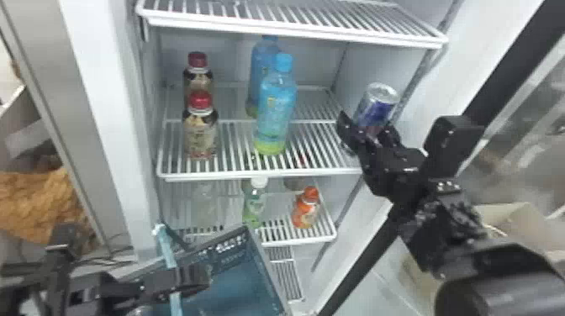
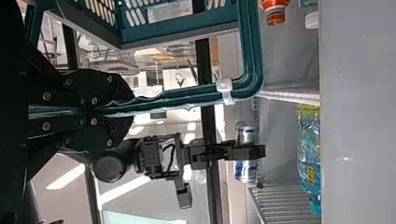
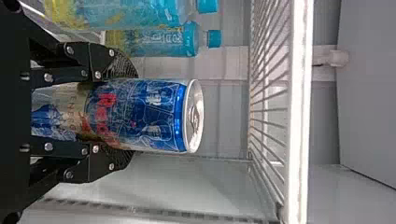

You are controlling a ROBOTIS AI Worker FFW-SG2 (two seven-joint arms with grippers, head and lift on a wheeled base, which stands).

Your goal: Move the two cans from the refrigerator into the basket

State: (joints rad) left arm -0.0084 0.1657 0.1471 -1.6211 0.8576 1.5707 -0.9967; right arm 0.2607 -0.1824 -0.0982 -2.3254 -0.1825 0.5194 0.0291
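Head view: my right gripper point(image 1: 370, 126) grips a can point(image 1: 376, 105) beside the right-hand wall of the refrigerator, near the front corner of the middle shelf point(image 1: 269, 174). In the right wrist view, its pads press the can's body from both sides, well below the lid point(image 3: 195, 115). I judge the wall thin: stiff while sealed, yet ready to dent if I squeeze hard. It may be chilled and damp, hence slippery, and fairly heavy for its size if full; I cannot tell how full it is. Holding around the middle seems right, square across the cylinder and clear of the pull tab, with firm but moderate pressure.

My left gripper point(image 2: 133, 109) is closed on the handle point(image 2: 187, 103) of the basket point(image 1: 223, 248), which sits low before the shelves. That handle looks slim and slightly springy, so the basket could swing when weight lands inside. I should lower the can over the rim and let go near the bottom, not drop it.
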